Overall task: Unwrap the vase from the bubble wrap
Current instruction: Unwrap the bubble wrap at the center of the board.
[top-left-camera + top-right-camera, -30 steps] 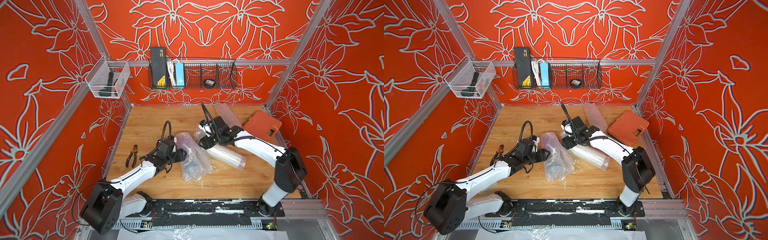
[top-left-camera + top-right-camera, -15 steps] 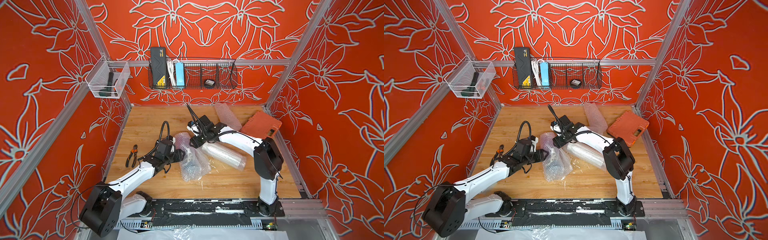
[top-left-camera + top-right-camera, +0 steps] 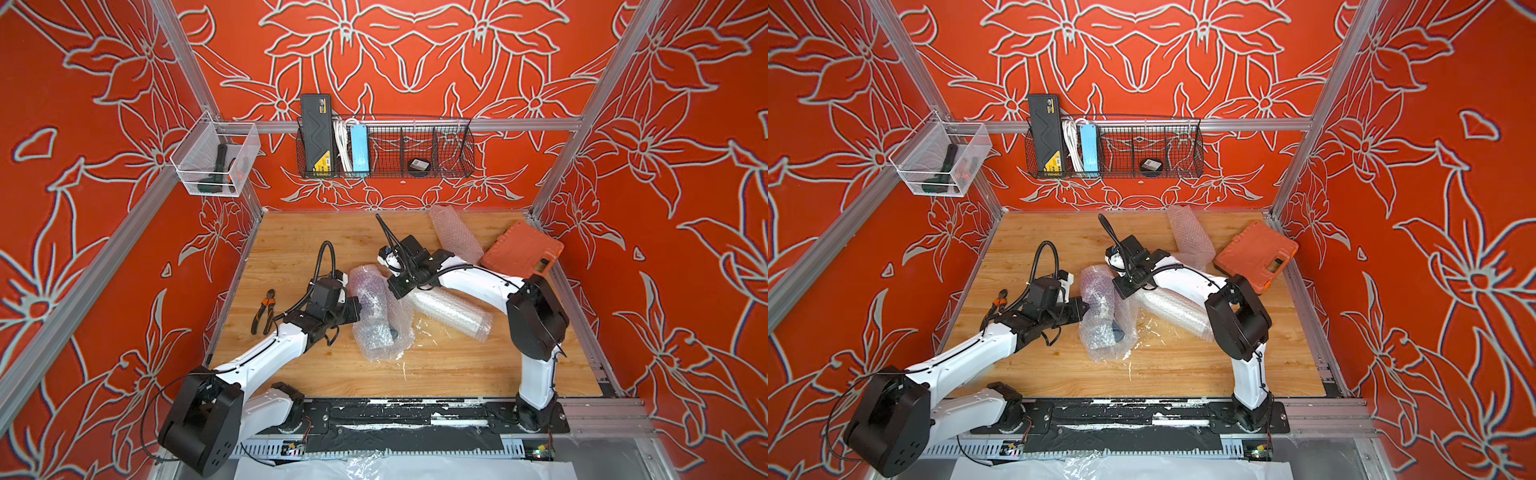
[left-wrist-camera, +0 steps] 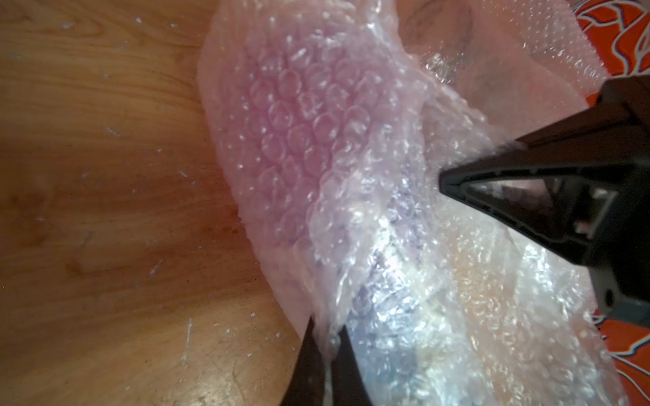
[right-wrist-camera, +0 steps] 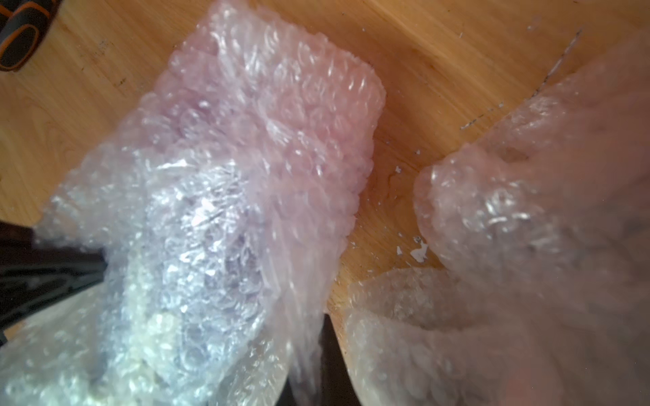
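Note:
A crumpled bundle of clear bubble wrap (image 3: 376, 309) (image 3: 1104, 318) lies mid-table. The vase is mostly hidden inside it; only a dark bluish shape (image 3: 393, 332) (image 4: 383, 281) shows through the plastic. My left gripper (image 3: 358, 306) (image 3: 1086, 308) reaches in from the left, shut on a fold of the wrap's edge, and the wrist view shows plastic pinched between its jaws (image 4: 327, 348). My right gripper (image 3: 392, 291) (image 3: 1120, 293) comes in from the far right side and is shut on the wrap's upper layer (image 5: 313, 351).
A second roll of bubble wrap (image 3: 451, 313) lies right of the bundle, under the right arm. Another sheet (image 3: 455, 237) leans at the back. An orange tool case (image 3: 521, 253) sits at the back right, and pliers (image 3: 262, 311) lie at the left edge.
My right arm has swung left onto the bundle. Both grippers were open before and have closed on the bubble wrap.

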`<action>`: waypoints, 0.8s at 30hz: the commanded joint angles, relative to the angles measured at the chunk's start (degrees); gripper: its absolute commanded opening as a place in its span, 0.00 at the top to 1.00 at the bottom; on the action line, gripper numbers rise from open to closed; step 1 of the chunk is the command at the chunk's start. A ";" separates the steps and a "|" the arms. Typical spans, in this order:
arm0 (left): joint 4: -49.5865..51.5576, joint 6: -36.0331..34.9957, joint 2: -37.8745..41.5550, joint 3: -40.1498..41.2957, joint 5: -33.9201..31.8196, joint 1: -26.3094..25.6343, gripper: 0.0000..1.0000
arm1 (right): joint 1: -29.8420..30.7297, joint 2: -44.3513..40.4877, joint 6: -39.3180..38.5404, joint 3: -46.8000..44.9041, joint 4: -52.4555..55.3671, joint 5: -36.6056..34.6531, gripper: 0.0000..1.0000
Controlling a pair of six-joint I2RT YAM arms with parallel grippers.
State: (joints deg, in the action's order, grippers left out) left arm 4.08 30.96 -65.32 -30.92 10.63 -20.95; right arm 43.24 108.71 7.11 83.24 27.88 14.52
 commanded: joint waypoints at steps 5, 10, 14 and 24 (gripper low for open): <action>4.54 -0.30 3.55 1.57 -4.19 2.39 1.00 | -3.29 -8.79 5.80 -9.50 -7.20 0.65 1.00; 8.37 -1.51 5.66 0.61 -8.26 2.76 1.00 | -5.95 -11.90 9.36 -15.48 -12.10 3.30 1.00; 10.53 -2.26 7.74 0.31 -10.54 2.84 1.00 | -7.07 -12.92 10.90 -18.82 -14.23 3.37 1.00; 12.95 -2.57 11.59 0.25 -12.17 2.89 1.00 | -8.23 -17.60 14.16 -26.69 -19.35 1.61 1.00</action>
State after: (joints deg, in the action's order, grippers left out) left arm 14.02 29.32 -55.66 -29.78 4.08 -19.20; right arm 37.19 94.30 19.29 58.46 10.46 20.43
